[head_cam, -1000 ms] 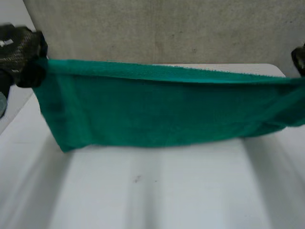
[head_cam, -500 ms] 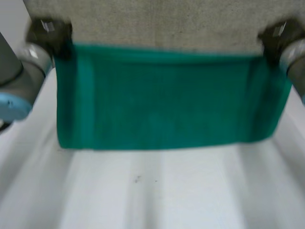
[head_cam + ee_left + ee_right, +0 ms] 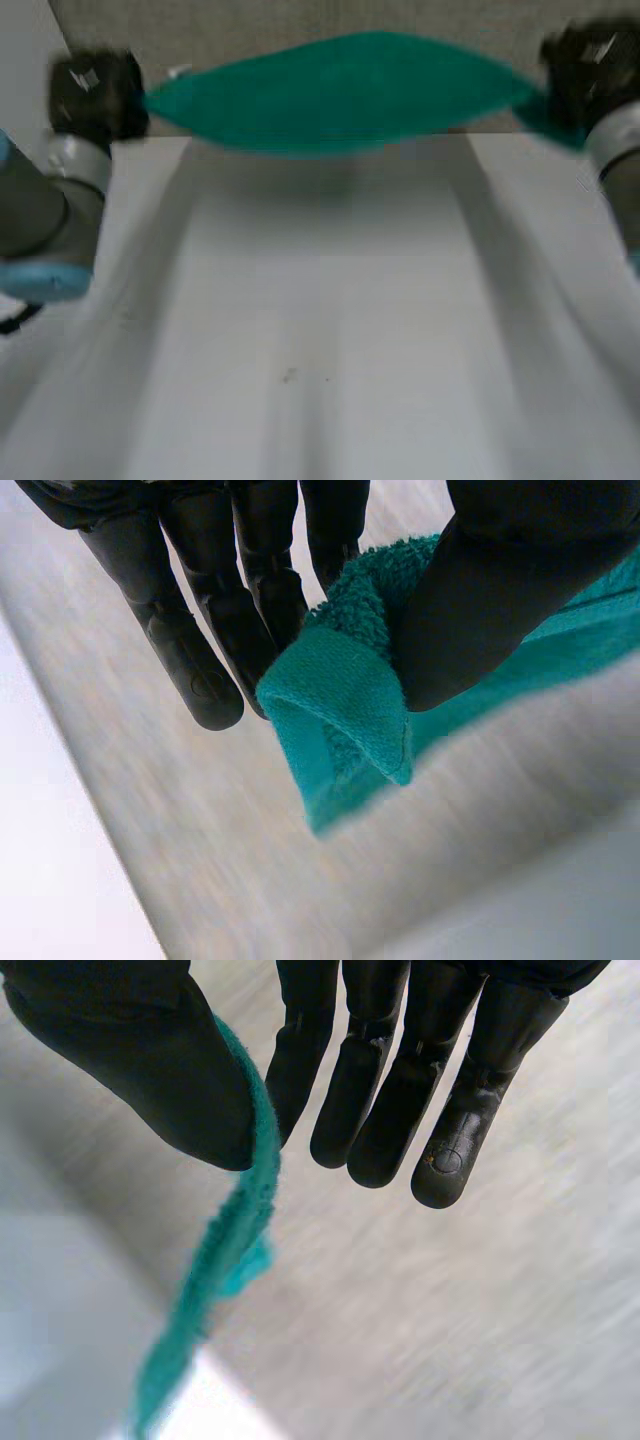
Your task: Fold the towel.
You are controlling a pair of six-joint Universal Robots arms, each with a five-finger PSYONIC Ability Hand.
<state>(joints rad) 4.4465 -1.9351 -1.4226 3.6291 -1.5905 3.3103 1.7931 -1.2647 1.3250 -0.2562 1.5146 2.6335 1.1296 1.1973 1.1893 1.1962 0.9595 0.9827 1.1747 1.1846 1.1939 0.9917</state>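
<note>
Green towel (image 3: 340,92): ends are pinched by fingers of left hand (image 3: 95,95), right hand (image 3: 590,70); earlier hanging, now swung level, likely for spreading on table (image 3: 330,330).

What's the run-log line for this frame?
step: spread towel | towel: held up over table, between hands | left hand: pinches corner | right hand: pinches opposite end

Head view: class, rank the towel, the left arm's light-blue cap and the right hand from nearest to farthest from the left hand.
1. towel, pinched in the left hand
2. light-blue cap, down its own arm
3. right hand, at the towel's far end
</note>
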